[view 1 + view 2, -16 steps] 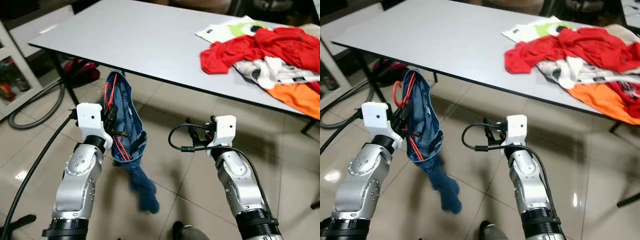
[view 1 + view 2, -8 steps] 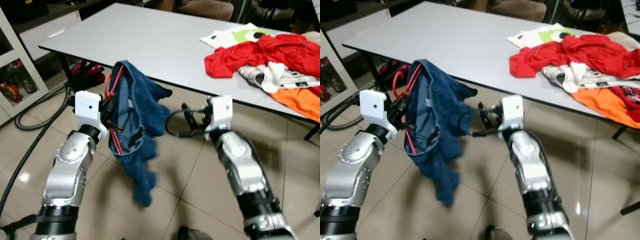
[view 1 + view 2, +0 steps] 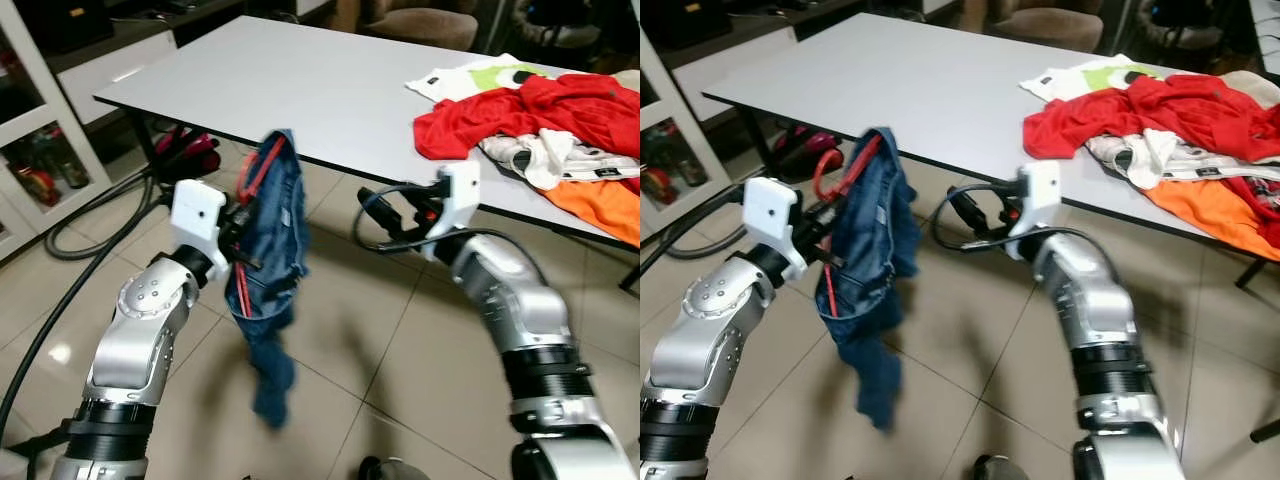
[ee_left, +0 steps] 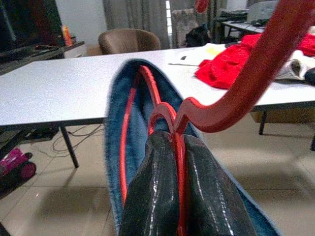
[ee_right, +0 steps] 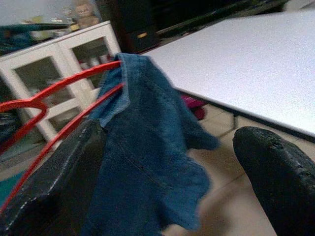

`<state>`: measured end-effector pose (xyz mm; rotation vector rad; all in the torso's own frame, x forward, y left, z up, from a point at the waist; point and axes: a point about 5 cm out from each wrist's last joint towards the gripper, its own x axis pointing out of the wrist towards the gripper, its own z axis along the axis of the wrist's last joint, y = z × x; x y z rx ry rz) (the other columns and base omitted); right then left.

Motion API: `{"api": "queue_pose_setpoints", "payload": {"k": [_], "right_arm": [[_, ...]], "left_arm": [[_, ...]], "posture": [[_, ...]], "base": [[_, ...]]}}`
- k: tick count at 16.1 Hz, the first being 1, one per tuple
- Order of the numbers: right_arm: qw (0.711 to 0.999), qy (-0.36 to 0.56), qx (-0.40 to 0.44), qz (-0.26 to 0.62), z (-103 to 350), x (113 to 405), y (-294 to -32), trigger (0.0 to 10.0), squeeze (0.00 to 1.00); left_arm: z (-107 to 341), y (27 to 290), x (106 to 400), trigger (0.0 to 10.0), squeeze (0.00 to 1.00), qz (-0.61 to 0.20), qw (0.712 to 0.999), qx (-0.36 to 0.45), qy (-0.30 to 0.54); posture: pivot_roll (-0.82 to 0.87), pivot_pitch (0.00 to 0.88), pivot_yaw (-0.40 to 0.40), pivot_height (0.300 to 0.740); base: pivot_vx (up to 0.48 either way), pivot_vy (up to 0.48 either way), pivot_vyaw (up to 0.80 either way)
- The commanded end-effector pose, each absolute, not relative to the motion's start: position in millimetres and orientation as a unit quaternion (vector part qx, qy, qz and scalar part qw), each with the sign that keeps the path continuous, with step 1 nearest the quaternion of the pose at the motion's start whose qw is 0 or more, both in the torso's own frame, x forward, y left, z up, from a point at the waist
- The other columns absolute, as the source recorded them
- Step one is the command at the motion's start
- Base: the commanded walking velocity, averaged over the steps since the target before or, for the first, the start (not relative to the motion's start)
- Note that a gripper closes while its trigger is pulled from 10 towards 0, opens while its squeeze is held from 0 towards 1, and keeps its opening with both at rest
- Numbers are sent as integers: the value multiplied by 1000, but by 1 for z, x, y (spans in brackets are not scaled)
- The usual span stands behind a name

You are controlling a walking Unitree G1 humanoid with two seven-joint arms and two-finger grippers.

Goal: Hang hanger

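A red hanger [image 3: 257, 172] carries a blue denim garment [image 3: 272, 230] that hangs down toward the tiled floor. My left gripper [image 3: 238, 256] is shut on the hanger's neck, in front of the grey table [image 3: 300, 90]. In the left wrist view the two black fingers [image 4: 157, 187] clamp the red hanger [image 4: 246, 83], with the denim [image 4: 114, 147] behind it. My right gripper [image 3: 960, 208] is held level to the right of the garment, open and holding nothing. In the right wrist view its fingers [image 5: 275, 182] stand wide apart, with the denim [image 5: 147, 162] close ahead.
A pile of red, white and orange clothes [image 3: 545, 110] lies on the table's right end. A white glass-door cabinet [image 3: 35, 150] stands at the left. A grey hose [image 3: 80, 225] and a pink object [image 3: 190, 152] lie on the floor under the table.
The garment, flared toward the right gripper half a second ago, now hangs narrow and straight. The right gripper has risen. The camera view has also shifted.
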<state>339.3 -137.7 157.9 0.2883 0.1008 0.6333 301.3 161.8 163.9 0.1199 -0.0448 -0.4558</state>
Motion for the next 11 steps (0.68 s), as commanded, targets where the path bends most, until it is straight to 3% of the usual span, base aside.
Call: {"api": "queue_pose_setpoints", "payload": {"k": [1,5,11], "right_arm": [[930,38,153,332,170,341,-137,10000,0],[919,37,166,355,177,340,-133,10000,0],[937,73,164,300,158,350,-129,10000,0]], "left_arm": [[177,156,300,10000,0,-246,966,63,-48],[181,151,300,10000,0,-253,964,62,-53],[182,144,298,10000,0,-258,963,55,-56]], "posture": [[32,20,29,740],[30,24,25,740],[34,31,19,740]], "base": [[0,0,0],[0,0,0],[0,0,0]]}}
